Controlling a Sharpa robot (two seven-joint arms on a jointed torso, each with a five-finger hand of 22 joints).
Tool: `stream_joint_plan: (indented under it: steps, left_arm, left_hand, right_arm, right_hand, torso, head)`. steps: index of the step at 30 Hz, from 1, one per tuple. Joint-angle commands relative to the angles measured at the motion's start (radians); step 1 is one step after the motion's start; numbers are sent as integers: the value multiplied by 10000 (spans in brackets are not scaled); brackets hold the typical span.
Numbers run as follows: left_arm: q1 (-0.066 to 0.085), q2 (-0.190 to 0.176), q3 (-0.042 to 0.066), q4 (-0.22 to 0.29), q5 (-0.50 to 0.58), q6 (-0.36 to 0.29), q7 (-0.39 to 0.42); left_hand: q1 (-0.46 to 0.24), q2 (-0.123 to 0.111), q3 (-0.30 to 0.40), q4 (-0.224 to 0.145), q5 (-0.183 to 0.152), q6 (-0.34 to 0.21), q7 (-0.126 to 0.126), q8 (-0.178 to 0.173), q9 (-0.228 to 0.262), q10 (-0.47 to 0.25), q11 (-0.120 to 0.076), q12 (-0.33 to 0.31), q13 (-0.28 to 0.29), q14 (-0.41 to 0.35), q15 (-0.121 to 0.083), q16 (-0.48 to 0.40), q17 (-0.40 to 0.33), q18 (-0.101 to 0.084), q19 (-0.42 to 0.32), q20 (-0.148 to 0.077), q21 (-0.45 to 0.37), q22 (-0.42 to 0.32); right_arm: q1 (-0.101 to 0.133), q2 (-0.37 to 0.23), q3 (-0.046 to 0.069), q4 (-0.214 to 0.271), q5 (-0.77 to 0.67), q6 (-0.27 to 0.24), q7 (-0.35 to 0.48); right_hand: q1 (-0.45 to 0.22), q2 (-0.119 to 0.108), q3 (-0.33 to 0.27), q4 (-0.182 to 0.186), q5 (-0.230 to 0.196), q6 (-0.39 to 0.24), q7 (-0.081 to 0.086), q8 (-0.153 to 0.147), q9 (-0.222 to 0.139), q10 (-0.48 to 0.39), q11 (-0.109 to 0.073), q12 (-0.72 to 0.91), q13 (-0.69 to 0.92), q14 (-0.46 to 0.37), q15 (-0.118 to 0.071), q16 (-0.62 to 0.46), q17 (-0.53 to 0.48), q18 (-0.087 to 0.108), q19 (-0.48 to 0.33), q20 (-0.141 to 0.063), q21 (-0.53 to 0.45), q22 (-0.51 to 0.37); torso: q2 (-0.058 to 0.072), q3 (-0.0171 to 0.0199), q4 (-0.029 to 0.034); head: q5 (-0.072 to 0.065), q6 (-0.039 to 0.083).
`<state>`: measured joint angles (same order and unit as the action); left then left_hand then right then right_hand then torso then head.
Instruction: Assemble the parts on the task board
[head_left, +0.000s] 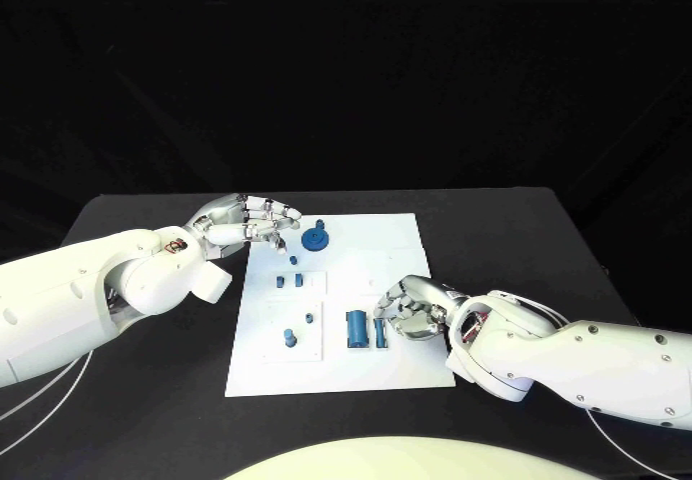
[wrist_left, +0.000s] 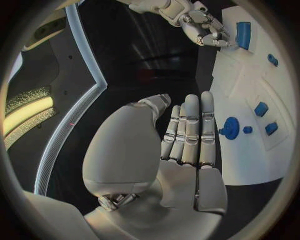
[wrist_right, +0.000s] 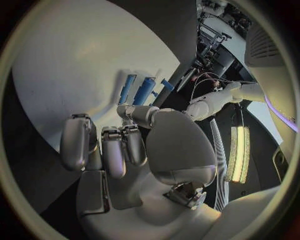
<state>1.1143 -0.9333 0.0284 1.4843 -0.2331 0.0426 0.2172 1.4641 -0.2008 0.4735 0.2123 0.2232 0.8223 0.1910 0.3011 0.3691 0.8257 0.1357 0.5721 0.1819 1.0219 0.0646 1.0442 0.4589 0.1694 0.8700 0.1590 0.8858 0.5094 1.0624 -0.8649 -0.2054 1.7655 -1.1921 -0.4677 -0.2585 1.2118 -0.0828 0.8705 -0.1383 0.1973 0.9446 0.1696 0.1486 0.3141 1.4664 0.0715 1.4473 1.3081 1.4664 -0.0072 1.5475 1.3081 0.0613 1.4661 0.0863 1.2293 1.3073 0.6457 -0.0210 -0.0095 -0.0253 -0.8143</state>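
The white task board (head_left: 389, 255) lies in the middle of the table. A round blue part (head_left: 316, 238) sits near its far left corner, with small blue pieces (head_left: 293, 260) just in front of it. My left hand (head_left: 253, 222) hovers at that corner beside the round part (wrist_left: 230, 128), fingers straight and side by side, holding nothing. Two long blue parts (head_left: 356, 328) (head_left: 382, 333) lie side by side on the near half. My right hand (head_left: 411, 308) sits just right of them, fingers loosely bent, its thumb reaching toward the long parts (wrist_right: 144, 91). It grips nothing.
More small blue pieces (head_left: 290, 337) stand on the board's near left part. The black table (head_left: 144, 380) runs bare round the board on both sides. My two white forearms lie over its left and right near areas.
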Motion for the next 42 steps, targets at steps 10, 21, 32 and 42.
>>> stream_joint_plan:
  steps: [10,21,32,42]
  left_arm:
    - [4,16,-7,-6,14,120,95]
    - [-1,122,-110,-112,506,-1029,889]
    - [-66,564,-161,-903,2015,-2642,2133]
    - [-74,1388,-163,-2257,2789,-3369,2862]
  left_hand:
    - [72,47,36,-2,53,-72,21,60,-19,21,-9,27,-14,-65,-22,-41,-9,140,54,4,-5,19]
    - [-17,-25,-11,42,34,-116,19,49,-34,-9,1,13,-33,-93,-5,-59,-13,131,24,17,-23,15]
    - [-87,-94,-471,412,16,-639,130,261,-159,-1100,422,-360,-667,-1934,562,-1022,-726,90,-1558,817,-2931,-1583]
    - [15,244,-1504,737,40,-1138,-259,-172,-959,-1463,432,-2044,-1195,-2600,632,-1360,-1501,-113,-2301,1323,-6267,-3628]
  right_arm:
    - [22,-217,15,133,1402,-2077,2278]
    - [764,-228,171,-1012,7123,-2595,4658]
    - [1191,778,329,-4032,9424,-1346,6188]
    - [1217,1408,379,-5268,9612,-854,7068]
  right_hand:
    - [-102,15,-30,-101,-54,60,-4,-2,11,157,49,-60,1478,910,50,8,2053,47,-39,59,-166,1758]
    - [-377,-15,-1011,103,-96,77,-31,167,76,-597,46,-1016,606,676,65,-403,1158,334,-659,135,-1756,1326]
    - [-304,-384,-2353,395,-90,-584,79,802,320,-4963,173,-6628,-4531,-2141,197,-4766,-4925,1191,-3562,300,-8207,-986]
    - [78,-574,-2765,990,-98,-1145,223,1393,332,-5213,448,-9686,-8499,-3268,534,-8946,-7222,1195,-4422,635,-10234,-3141]
  torso:
    - [-11,-1,-11]
    - [-187,-119,-56]
    - [-454,-194,-65]
    - [-615,-114,-15]
  head:
    - [38,60]
    - [-54,358]
    - [45,899]
    - [177,1327]
